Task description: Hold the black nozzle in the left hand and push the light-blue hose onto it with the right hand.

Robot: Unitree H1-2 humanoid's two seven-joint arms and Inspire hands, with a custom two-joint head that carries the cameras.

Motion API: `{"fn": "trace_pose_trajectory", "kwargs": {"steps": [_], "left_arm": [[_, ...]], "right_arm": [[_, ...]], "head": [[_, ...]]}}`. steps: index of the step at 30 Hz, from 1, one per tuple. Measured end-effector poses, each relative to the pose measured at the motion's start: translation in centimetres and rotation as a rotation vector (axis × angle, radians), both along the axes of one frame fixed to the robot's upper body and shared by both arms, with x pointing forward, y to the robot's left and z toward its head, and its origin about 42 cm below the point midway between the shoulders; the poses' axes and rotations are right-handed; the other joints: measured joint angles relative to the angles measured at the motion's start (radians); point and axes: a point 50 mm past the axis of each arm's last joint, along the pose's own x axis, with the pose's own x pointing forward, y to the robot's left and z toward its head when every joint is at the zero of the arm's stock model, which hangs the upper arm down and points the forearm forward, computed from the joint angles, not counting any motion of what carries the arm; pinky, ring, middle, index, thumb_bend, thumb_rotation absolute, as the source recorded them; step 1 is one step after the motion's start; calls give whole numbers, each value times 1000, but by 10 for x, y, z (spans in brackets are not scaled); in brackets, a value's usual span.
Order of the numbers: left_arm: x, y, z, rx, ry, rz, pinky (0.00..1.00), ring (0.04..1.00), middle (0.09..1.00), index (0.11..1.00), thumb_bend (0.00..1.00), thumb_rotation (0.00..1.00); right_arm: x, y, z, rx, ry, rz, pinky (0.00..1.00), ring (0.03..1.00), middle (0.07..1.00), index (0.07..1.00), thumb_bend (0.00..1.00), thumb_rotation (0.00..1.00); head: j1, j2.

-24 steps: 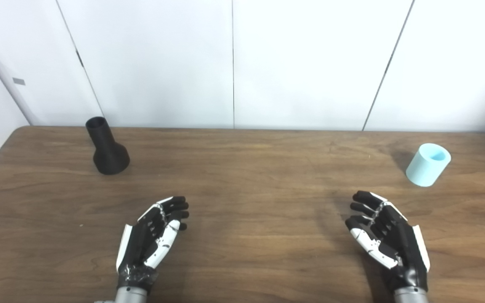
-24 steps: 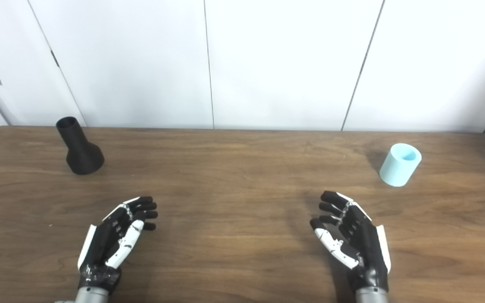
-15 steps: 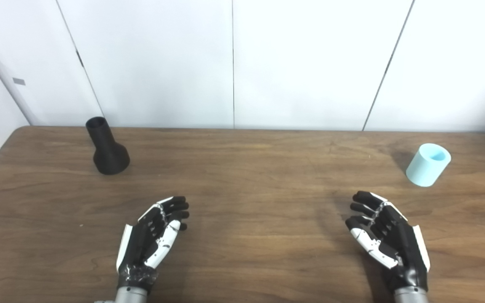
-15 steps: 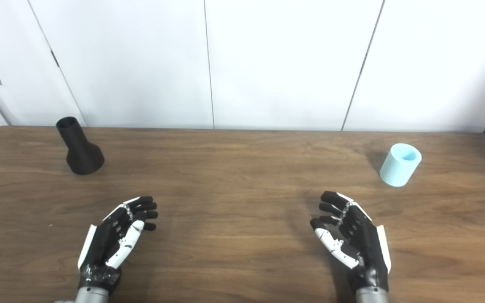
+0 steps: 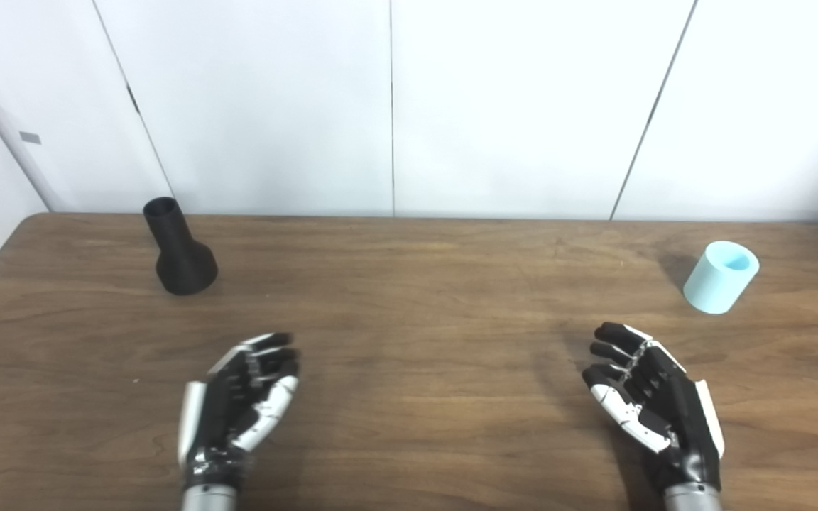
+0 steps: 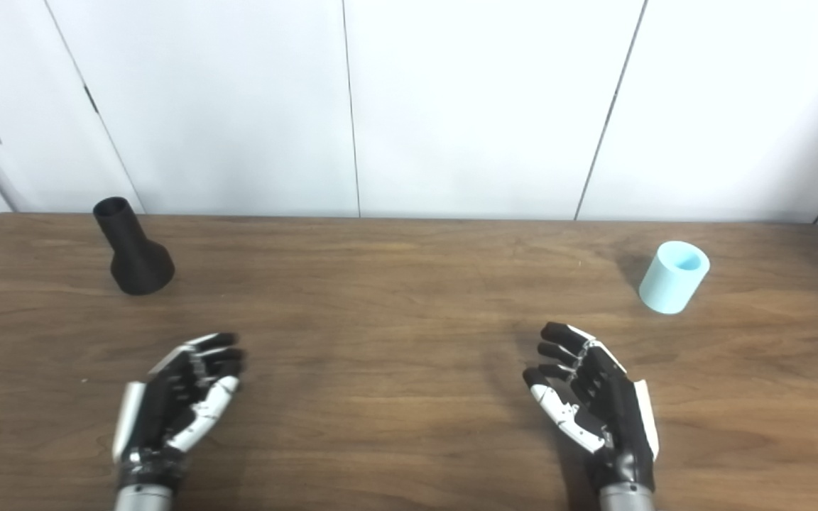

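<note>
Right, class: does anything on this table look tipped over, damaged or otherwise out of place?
Nothing stands out. The black nozzle stands upright on its wide base at the far left, the light-blue hose stands on end at the far right, and both hands, left and right, are open and empty.

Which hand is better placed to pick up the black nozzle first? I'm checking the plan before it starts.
Left. The left hand is open on the same side as the black nozzle; the right hand, also open, sits near the light-blue hose, across the table.

No readable text, label, brand or number shows anywhere.
</note>
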Motion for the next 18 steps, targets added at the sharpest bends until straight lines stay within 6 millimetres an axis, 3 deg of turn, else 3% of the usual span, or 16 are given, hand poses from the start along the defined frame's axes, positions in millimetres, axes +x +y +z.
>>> {"fn": "trace_pose_trajectory", "kwargs": {"steps": [2, 6, 9, 12, 18], "left_arm": [[-1, 9, 1, 6, -4, 54, 570, 606, 617, 499, 507, 56], [-3, 26, 2, 29, -5, 129, 779, 763, 765, 770, 681, 100], [-4, 38, 4, 51, 26, 147, 890, 849, 843, 862, 746, 109], [-4, 45, 11, 63, 47, 156, 896, 875, 868, 912, 783, 121], [8, 70, 11, 133, 72, 175, 892, 874, 857, 898, 847, 201]], "right_arm": [[0, 0, 0, -1, 0, -1, 612, 711, 727, 680, 259, 3], [0, -1, 0, -3, 0, -2, 603, 707, 719, 675, 249, 5], [0, -3, 0, -7, -1, 0, 605, 708, 721, 677, 248, 0], [0, -6, -1, -1, 2, -4, 607, 709, 720, 675, 243, 0], [0, -14, -3, 7, 3, -7, 626, 713, 729, 682, 230, 0]], "head": [[3, 0], [21, 2], [35, -2], [83, -5], [160, -20]]}}
